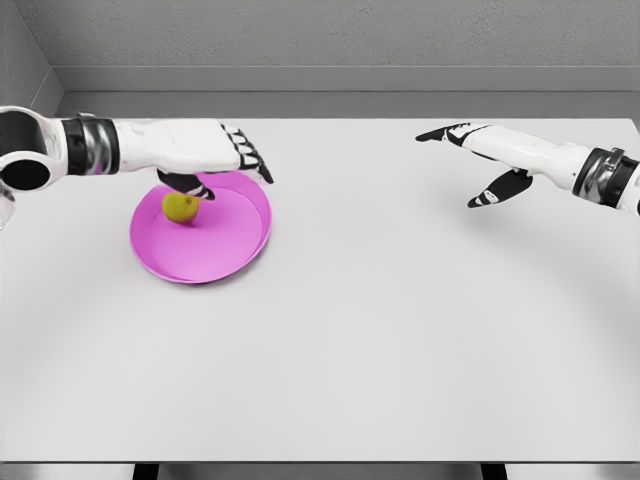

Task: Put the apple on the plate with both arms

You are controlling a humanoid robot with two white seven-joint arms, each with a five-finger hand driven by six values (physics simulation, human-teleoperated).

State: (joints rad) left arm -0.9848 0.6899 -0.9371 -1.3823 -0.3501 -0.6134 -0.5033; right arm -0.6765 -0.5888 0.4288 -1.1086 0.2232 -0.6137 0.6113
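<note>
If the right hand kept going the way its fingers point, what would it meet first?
The right hand, open, points left across the bare table. The way looks free until the left hand above the plate, though depth is unclear.

Two robot arms in smooth white shells, each ending in a five-fingered hand. The left hand (225, 152) has a white back and black finger segments with pale bands at the joints, and its forearm runs back to a wrist cuff of grey and black rings, then a rounded glossy black and white joint housing. The right hand (478, 150) shows the same white casing with black fingers and thumb, and a matching grey and black ringed cuff.
</note>
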